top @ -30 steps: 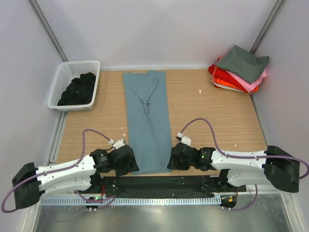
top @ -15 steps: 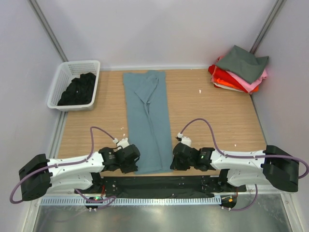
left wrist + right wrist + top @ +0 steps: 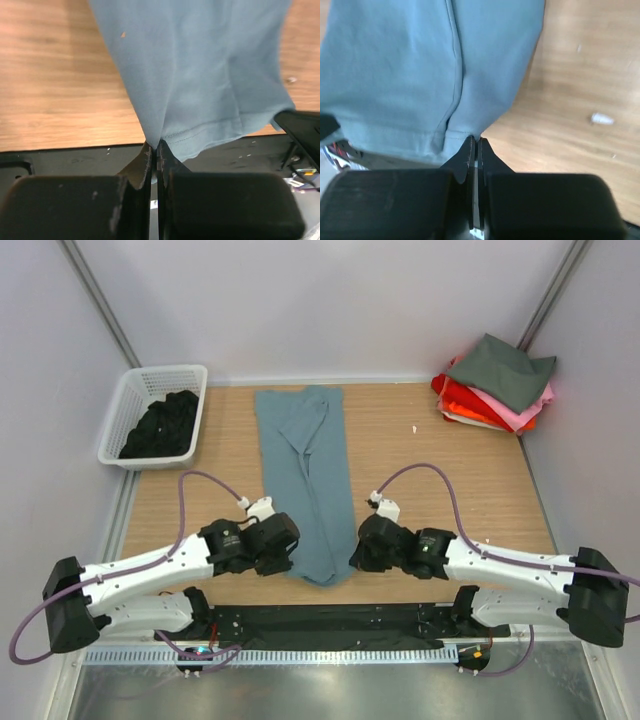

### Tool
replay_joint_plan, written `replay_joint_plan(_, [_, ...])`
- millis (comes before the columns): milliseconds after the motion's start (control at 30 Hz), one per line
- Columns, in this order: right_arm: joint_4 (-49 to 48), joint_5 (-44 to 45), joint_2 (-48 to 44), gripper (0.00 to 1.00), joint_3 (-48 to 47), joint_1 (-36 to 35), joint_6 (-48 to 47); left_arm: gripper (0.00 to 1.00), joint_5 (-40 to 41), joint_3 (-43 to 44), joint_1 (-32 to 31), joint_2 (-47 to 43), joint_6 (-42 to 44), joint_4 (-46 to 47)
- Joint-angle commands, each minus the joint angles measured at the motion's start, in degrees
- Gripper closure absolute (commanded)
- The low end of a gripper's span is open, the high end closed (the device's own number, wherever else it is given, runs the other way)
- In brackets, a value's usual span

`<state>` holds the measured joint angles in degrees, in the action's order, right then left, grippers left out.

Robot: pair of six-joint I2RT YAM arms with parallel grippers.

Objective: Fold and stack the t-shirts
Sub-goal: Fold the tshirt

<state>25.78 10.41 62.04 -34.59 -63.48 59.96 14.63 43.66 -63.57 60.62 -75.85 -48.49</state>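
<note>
A dusty blue-grey t-shirt [image 3: 305,465] lies as a long narrow strip down the middle of the table, sleeves folded in. My left gripper [image 3: 290,548] is shut on its near left hem corner [image 3: 155,139]. My right gripper [image 3: 352,550] is shut on the near right hem corner [image 3: 472,136]. Both corners are lifted off the wood, and the hem [image 3: 220,125] sags between them. At the far right corner sits a stack of folded t-shirts [image 3: 495,385], dark grey on top, pink, red and orange below. A black t-shirt [image 3: 162,425] lies bunched in the basket.
A white lattice basket [image 3: 150,380] stands at the far left of the wooden table [image 3: 450,480]. Small white scraps [image 3: 414,429] lie on the wood. A black strip [image 3: 320,620] runs along the near edge between the arm bases. Grey walls close in both sides.
Both grippers closed on the near hem corners, then lifted them and moved a little away from the near edge; the hem now hangs above the table.
</note>
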Motion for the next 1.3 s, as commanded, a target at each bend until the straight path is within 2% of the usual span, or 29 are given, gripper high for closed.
replay_joint_plan(0, [1.47,1.55,2.72,0.99,-5.04,4.94,-5.71,1.0,4.17,7.12,2.74,3.79,5.7,-7.22])
replay_joint_plan(233, [3.83,-2.94,12.73,0.99,-20.04,16.37,-18.36,1.0,-0.13,14.52,17.4,9.76,18.18,-5.04])
replay_joint_plan(367, [5.24,-4.43,19.24,0.99,-27.62,21.11,-23.39,1.0,-1.1,21.88,22.95,15.2,26.52,-4.33])
replay_joint_plan(600, [5.42,-7.6,29.53,0.99,-38.52,27.18,-28.76,1.0,-4.26,32.18,31.3,27.87,35.42,-4.68])
replay_joint_plan(900, [6.83,-9.62,39.99,0.99,-50.48,31.4,-32.54,1.0,-6.55,41.06,37.99,36.4,38.59,-4.24])
replay_joint_plan(1267, [9.37,-12.35,49.57,0.99,-62.08,34.74,-35.53,1.0,-7.95,51.52,41.86,47.04,41.31,-6.26])
